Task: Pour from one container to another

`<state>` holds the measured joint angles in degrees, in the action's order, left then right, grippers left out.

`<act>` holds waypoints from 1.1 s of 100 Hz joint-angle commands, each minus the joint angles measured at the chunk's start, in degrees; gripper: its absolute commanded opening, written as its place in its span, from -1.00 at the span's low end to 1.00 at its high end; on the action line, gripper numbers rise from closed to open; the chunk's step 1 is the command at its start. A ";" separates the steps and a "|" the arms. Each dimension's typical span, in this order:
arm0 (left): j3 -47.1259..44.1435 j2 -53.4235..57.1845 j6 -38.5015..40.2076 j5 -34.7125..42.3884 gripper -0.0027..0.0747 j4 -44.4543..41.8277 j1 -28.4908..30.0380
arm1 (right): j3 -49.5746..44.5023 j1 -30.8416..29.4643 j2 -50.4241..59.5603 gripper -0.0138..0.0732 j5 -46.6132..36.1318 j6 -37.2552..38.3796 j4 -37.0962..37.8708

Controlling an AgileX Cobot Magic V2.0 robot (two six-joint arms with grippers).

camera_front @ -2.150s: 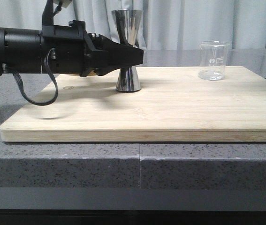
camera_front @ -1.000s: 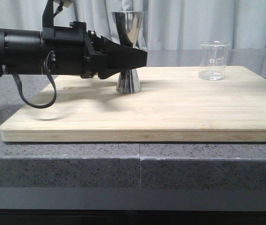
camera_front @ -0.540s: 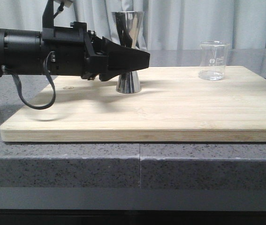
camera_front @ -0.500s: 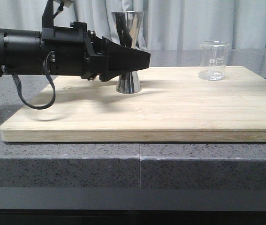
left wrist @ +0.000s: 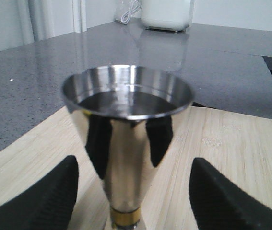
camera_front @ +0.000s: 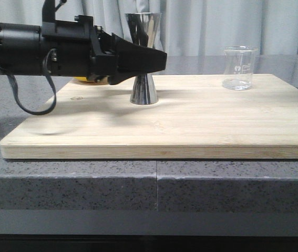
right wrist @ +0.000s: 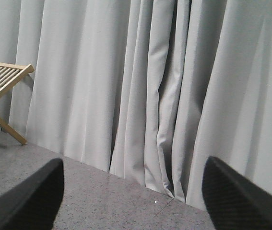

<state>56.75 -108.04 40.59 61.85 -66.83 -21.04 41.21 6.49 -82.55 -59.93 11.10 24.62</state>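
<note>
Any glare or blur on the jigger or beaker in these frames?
Left wrist view: jigger is sharp at the rim, mirroring both dark fingers; its gold band is soft. Front view: bright streaks on the jigger, and the clear beaker looks faint against the curtain.

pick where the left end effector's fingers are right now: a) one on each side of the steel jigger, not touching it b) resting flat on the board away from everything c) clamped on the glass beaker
a: in the left wrist view the fingers flank the steel jigger with a visible gap on both sides, while the glass beaker stands alone far along the board.
</note>
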 commanded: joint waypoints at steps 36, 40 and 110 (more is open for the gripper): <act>1.42 3.93 5.12 4.00 0.26 -2.39 2.61 | 1.31 -0.47 2.23 0.55 -3.79 -0.11 -1.25; 1.42 4.21 5.12 3.87 0.26 -2.54 2.79 | 1.31 -0.47 2.23 0.55 -3.79 -0.11 -1.25; 1.42 12.17 16.87 3.72 0.26 -13.73 12.88 | 1.31 -0.47 2.23 0.55 0.26 -0.19 -3.80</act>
<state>56.75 -100.18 54.59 62.19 -81.09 -10.52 41.21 6.49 -82.55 -58.34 11.10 23.86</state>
